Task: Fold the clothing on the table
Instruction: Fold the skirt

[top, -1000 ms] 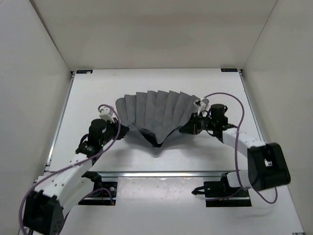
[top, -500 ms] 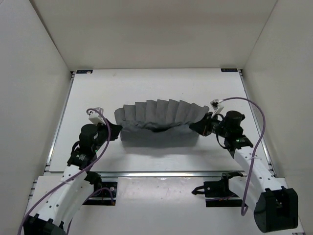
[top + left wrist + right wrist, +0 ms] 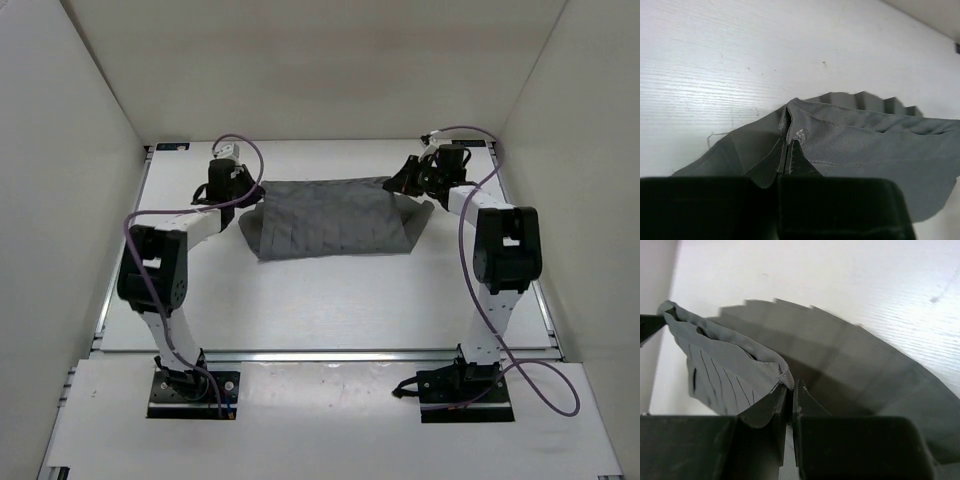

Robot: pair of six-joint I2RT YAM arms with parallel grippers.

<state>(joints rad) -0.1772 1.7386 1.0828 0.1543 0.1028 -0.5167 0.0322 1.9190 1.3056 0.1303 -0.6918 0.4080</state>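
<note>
The clothing (image 3: 335,220), a dark grey pleated skirt, lies doubled over at the far middle of the white table (image 3: 330,300). Its waistband edge is stretched along the far side between my two grippers. My left gripper (image 3: 243,187) is shut on the skirt's far left corner (image 3: 790,112); a small clear button shows beside the pinched fold. My right gripper (image 3: 408,181) is shut on the far right corner (image 3: 782,375), with the waistband pinched between its fingers. Under the lifted edge the pleated lower layer (image 3: 850,355) spreads flat on the table.
Thin metal rails (image 3: 122,255) run along the table's left and right edges. White walls (image 3: 320,70) stand close behind and at both sides. Both arm bases (image 3: 190,385) sit on the near edge.
Both arms have swung from the near middle to the far side, carrying the pinched edge over the skirt. The fan shape has become a flatter, doubled rectangle.
</note>
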